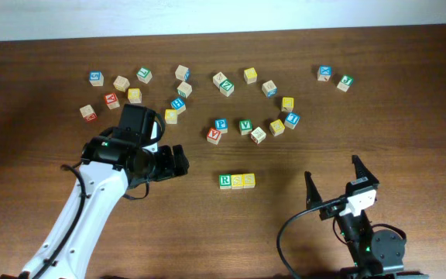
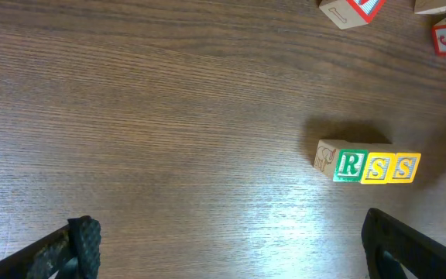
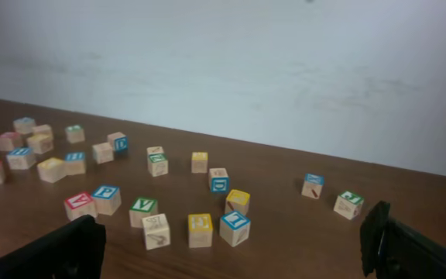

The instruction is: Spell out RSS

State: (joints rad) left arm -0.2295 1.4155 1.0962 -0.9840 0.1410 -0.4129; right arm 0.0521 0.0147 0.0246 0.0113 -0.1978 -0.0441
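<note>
The green R cube (image 1: 224, 181) and two yellow S cubes (image 1: 237, 180) (image 1: 248, 180) stand touching in a row at the table's middle, reading RSS. In the left wrist view the R cube (image 2: 351, 165) and the S cubes (image 2: 376, 167) (image 2: 406, 167) lie to the right, ahead of the jaws. My left gripper (image 1: 178, 161) (image 2: 231, 248) is open and empty, left of the row. My right gripper (image 1: 335, 182) (image 3: 231, 248) is open and empty, to the right of the row and nearer the front edge.
Many loose letter cubes are scattered across the far half of the table, among them a green V cube (image 1: 245, 125) (image 3: 143, 211), a blue P cube (image 1: 221, 124) and a red cube (image 1: 214, 135). A pale wall (image 3: 285, 62) rises behind the table.
</note>
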